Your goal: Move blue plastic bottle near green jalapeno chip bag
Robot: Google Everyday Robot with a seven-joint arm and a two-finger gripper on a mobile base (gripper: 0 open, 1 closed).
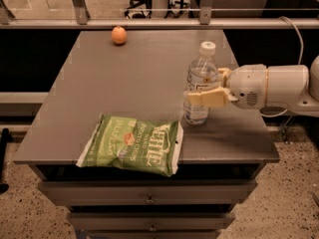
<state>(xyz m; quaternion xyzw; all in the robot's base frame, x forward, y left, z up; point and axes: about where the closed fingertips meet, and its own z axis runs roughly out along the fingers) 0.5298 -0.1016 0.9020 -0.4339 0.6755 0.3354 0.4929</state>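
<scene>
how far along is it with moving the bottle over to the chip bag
Mostly done: the blue plastic bottle stands upright on the table just right of the green jalapeno chip bag, close to its corner. In hand: the gripper, reaching from the right, is opening at the bottle's middle. Left: let go and pull back.

Table (149, 78) bears orange (118, 35), green jalapeno chip bag (132, 144), and blue plastic bottle (202, 76) at gripper (198, 92).
</scene>
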